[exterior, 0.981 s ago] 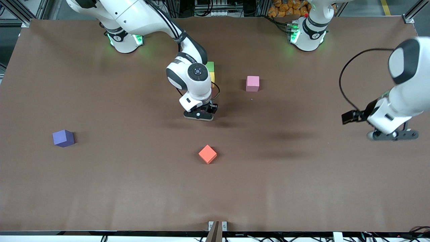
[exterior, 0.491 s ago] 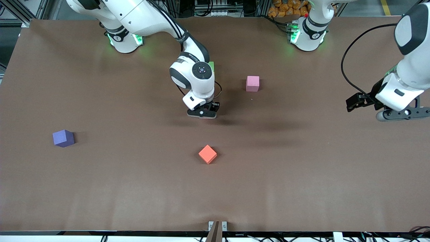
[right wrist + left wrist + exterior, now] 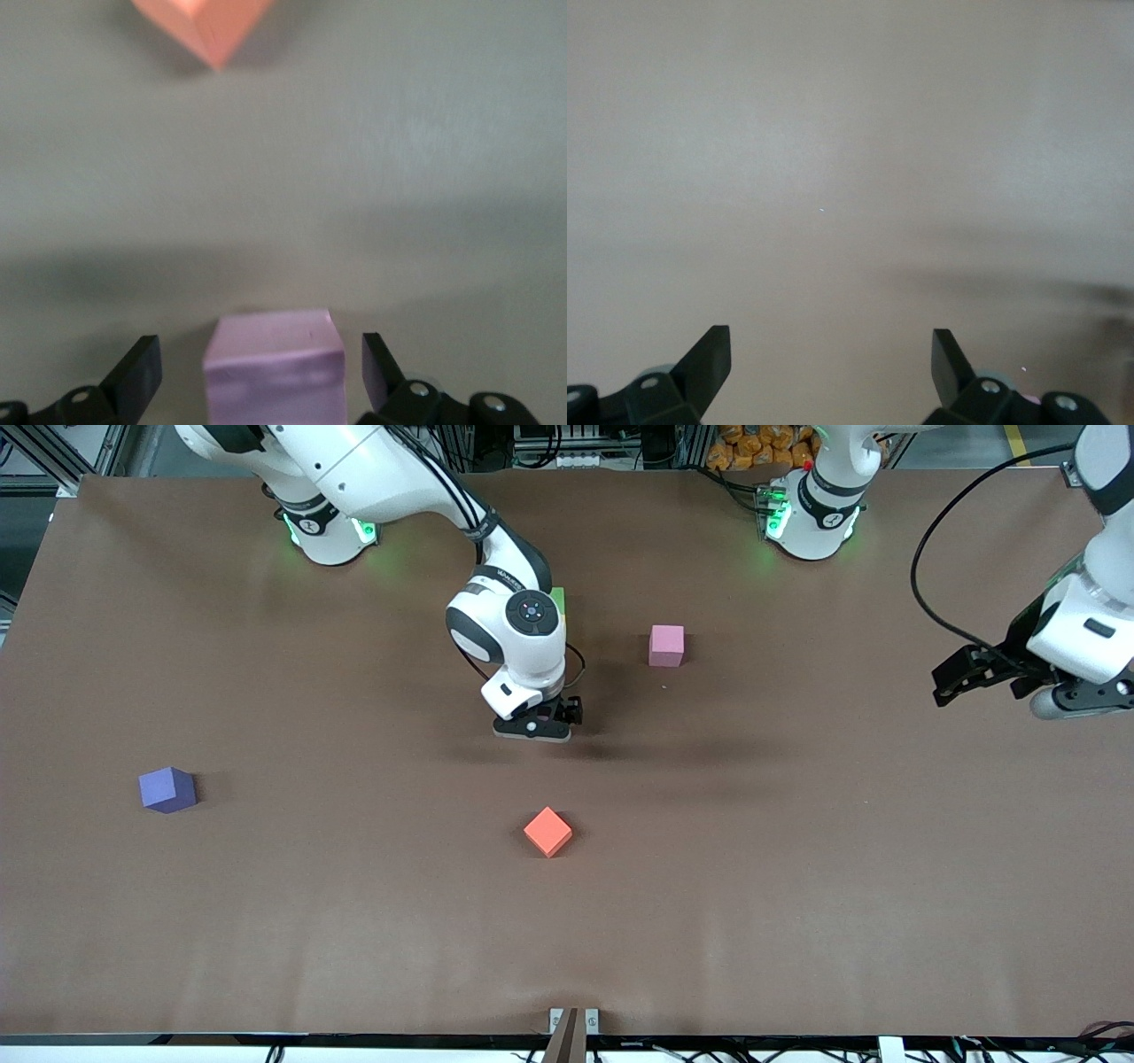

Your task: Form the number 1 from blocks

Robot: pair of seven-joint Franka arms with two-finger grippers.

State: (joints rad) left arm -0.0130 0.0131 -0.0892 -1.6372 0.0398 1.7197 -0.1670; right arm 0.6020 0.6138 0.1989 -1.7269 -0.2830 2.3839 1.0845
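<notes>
Purple block (image 3: 166,789) sits alone, well apart from the right gripper (image 3: 532,728), toward the right arm's end of the table (image 3: 797,868). The right gripper is low over the middle, fingers spread wide w/ a pale pinkish block (image 3: 273,367) between them and a gap on each side, so it's gripping nothing. Vs a sec ago the wrist has shifted a bit and now covers the yellow block that was showing. Only a sliver of the green block (image 3: 558,596) peeks out next to it. Orange block (image 3: 547,832) is loose, near the gripper and closer to the front cam than the pinkish one. Another pink block (image 3: 666,645) is near too, off toward the left arm's end. Left gripper (image 3: 1076,701) has pulled back to its end of the table, wide open, empty, bare table under it. IMO a block just got dropped into the stroke of the 1, w/ 3 loose blocks left.
</notes>
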